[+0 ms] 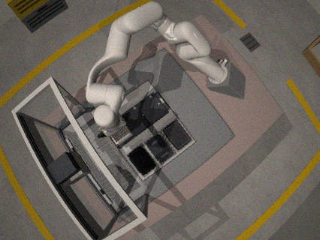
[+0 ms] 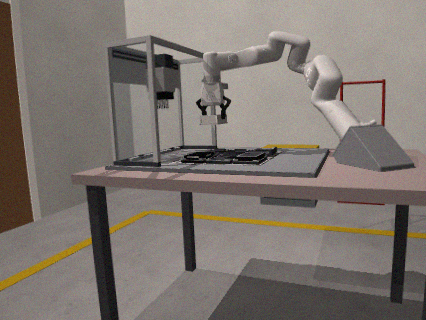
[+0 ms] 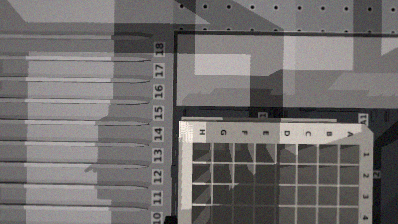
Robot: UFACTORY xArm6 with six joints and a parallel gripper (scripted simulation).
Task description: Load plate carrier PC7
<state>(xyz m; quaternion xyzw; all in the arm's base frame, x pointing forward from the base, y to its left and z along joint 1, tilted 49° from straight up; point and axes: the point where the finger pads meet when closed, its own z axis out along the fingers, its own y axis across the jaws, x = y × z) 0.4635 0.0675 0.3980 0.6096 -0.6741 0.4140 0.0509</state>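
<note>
My gripper [image 2: 213, 111] is shut on a white block with large square wells [image 3: 276, 174], which looks like the deep-well block C51. It hangs level, well above the deck, and also shows in the overhead view [image 1: 121, 133] and the side view [image 2: 212, 120]. Its column letters run from H on the left to A on the right, with row 1 at the top right. The fingers are out of sight in the wrist view. The dark carrier PC7 [image 1: 147, 108] lies on the apron in front of the rails. The block hangs over the apron edge by tracks 10 to 14 [image 3: 158, 175].
The rails [image 3: 75, 125] fill the left of the wrist view, with track numbers up to 18 [image 3: 159, 49]. The instrument's open frame [image 1: 71, 157] stands over the rails, with a pipetting head [image 2: 164, 80] hanging inside. Three nests [image 1: 161, 148] stand in a row beside the apron.
</note>
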